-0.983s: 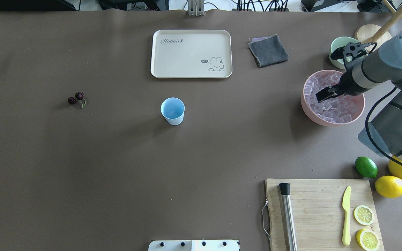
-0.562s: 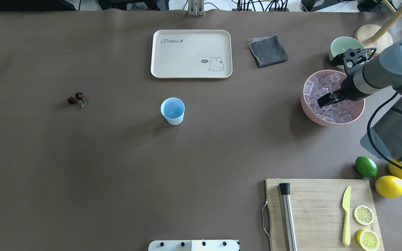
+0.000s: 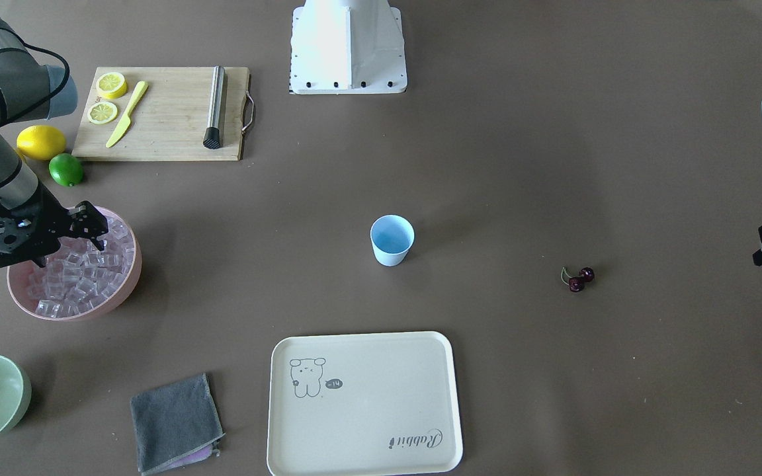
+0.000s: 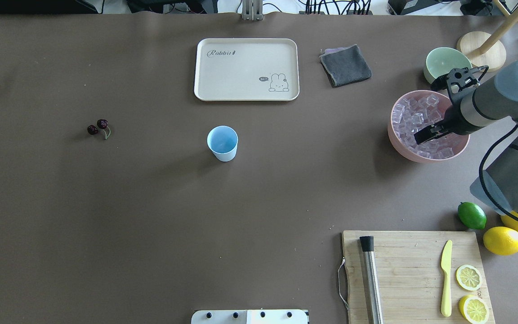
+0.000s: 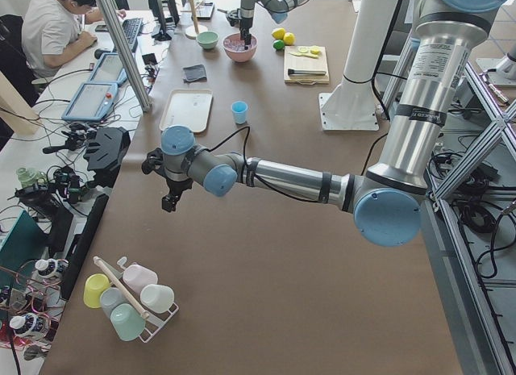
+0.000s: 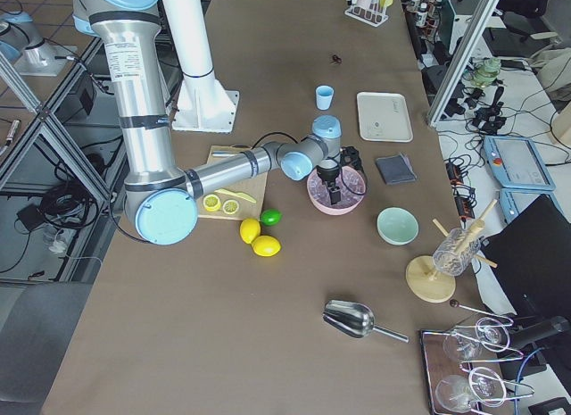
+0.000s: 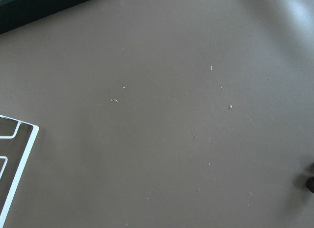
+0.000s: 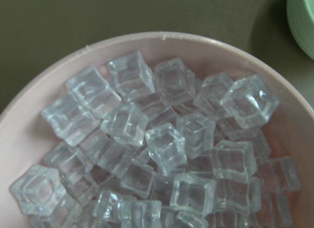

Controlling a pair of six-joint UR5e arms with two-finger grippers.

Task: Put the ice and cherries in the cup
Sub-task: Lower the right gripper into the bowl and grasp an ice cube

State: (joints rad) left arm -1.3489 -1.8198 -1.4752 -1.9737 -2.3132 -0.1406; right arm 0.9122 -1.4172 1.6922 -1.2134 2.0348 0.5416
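Right pincer [image 4: 418, 137] is held above the ice [image 4: 409, 114], width not discernible; cup [image 4: 222, 143] is seen empty, cherries [image 4: 97, 127] unplaced at centre left

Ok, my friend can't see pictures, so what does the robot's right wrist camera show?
A close-up, looking down on a pink bowl heaped with clear, glassy ice cubes. The edge of a pale green bowl peeks in at the top right corner, and the brown table shows behind.
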